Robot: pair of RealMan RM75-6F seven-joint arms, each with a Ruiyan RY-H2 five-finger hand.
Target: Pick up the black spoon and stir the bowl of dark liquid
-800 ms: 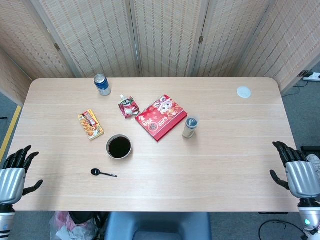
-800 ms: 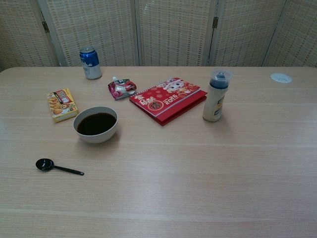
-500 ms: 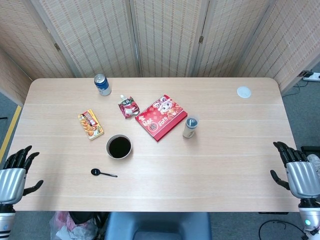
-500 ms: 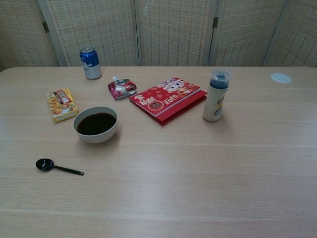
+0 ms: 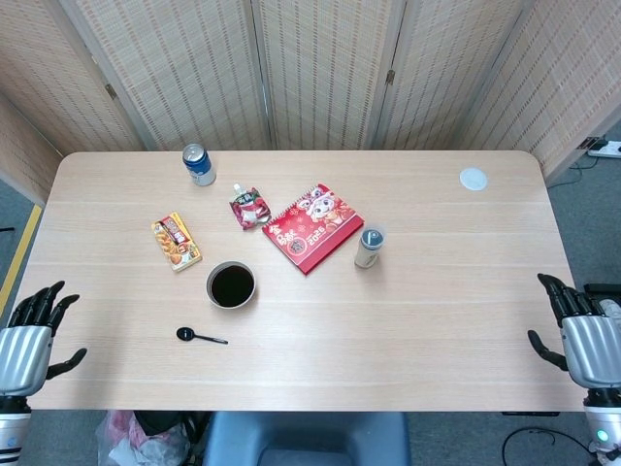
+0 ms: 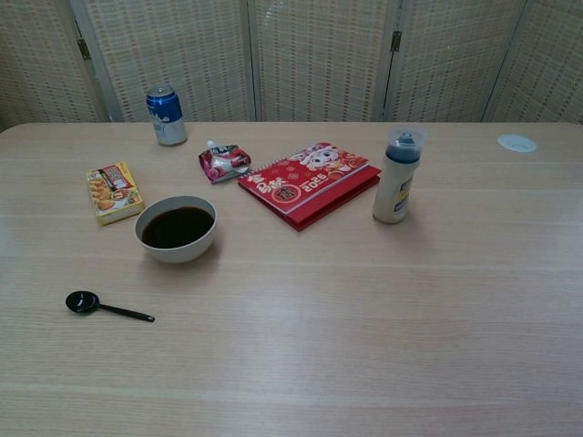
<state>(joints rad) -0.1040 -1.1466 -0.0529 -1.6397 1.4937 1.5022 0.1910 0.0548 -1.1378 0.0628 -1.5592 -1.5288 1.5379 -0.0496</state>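
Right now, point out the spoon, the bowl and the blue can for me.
spoon (image 5: 200, 337), head view, on the handle next to the scoop.
bowl (image 6: 150, 248), chest view, on the outer wall at the front left.
can (image 5: 199, 165), head view, on its side below the top.

This looks like a staged test corner in a lab or office. Woven folding screens (image 5: 310, 68) close off the far edge of the pale wood surface (image 5: 408, 320). Grey carpet (image 5: 582, 223) shows past its right edge, with a power strip (image 5: 607, 149) and loose cables (image 5: 529, 439) on the floor.
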